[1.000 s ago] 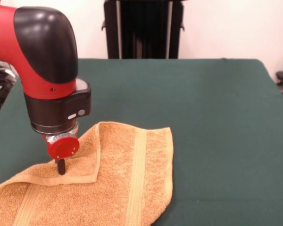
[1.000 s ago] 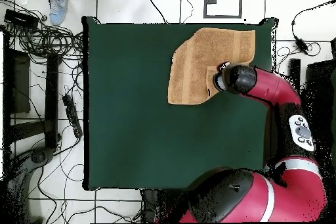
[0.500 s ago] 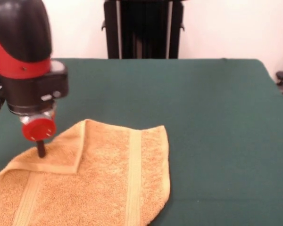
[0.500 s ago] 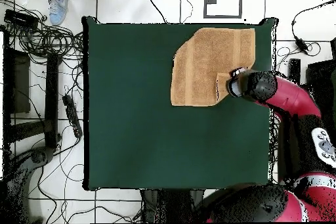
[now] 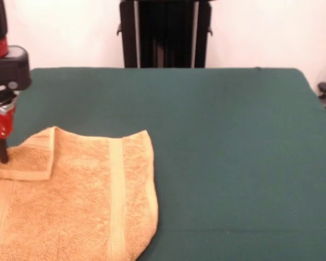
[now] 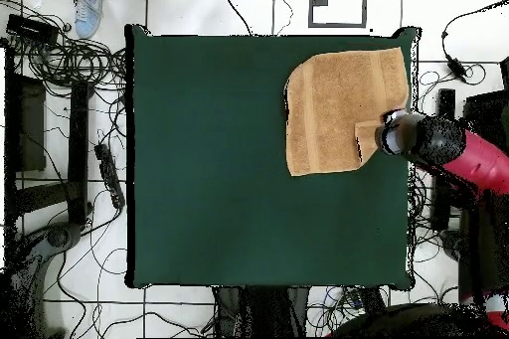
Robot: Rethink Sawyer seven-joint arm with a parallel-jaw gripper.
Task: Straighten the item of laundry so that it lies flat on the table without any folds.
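The Sawyer's gripper [image 5: 2,156] stood at the table's edge, its single visible dark tip planted on the folded-over corner [image 5: 28,156] of the orange-tan terry towel [image 5: 81,201]; whether the jaws were open or closed could not be told. From that contact the flap lay doubled back over the towel's body, its hem forming a small triangle. The towel sat in one corner of the green table [image 5: 228,141], one side at or just past the edge in the overhead view. To finish the unfolding well, the corner likely needed to travel outward along the diagonal, away from the towel's centre, without dragging the whole cloth off the table. Nearly square, the towel showed no clear long axis; its ribbed bands [image 5: 116,196] ran toward the robot's side.
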